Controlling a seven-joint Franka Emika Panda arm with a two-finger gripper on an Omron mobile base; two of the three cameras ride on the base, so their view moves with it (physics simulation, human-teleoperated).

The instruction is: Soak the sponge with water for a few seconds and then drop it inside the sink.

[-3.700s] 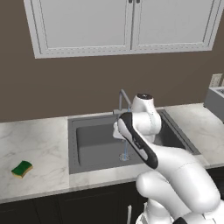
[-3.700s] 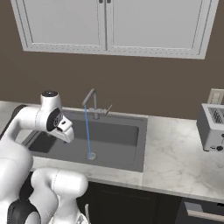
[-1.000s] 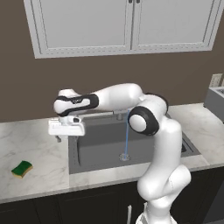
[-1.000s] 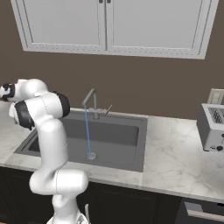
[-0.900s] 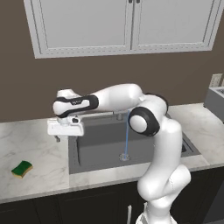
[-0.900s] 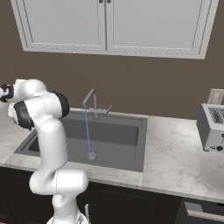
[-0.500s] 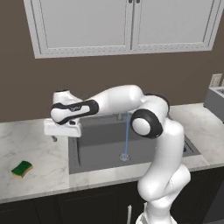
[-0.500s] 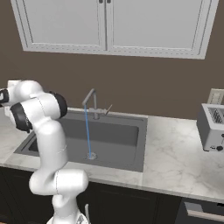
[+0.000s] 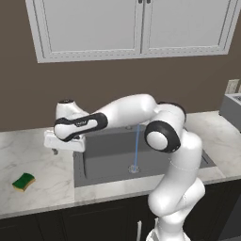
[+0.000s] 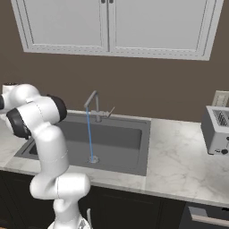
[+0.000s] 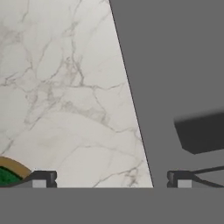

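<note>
The sponge (image 9: pixel 23 181), dark green on top and yellow below, lies on the marble counter left of the sink (image 9: pixel 106 157). My gripper (image 9: pixel 56 151) hangs over the counter at the basin's left rim, above and to the right of the sponge, apart from it. In the hand view the gripper (image 11: pixel 110 180) is open, its fingertips (image 11: pixel 41 179) wide apart with nothing between them, and a corner of the sponge (image 11: pixel 8 174) peeks in at the lower left. Water (image 9: pixel 136 147) runs in a thin blue stream from the faucet (image 10: pixel 92 104) to the drain (image 10: pixel 93 159).
A toaster (image 10: pixel 217 129) stands on the counter right of the sink (image 10: pixel 134 143). White wall cabinets (image 9: pixel 136 26) hang above. Bare marble counter (image 9: pixel 44 167) spreads around the sponge.
My arm has swung from above the basin out to the left and lowered a little toward the counter. The sponge has stayed put and the water keeps running.
</note>
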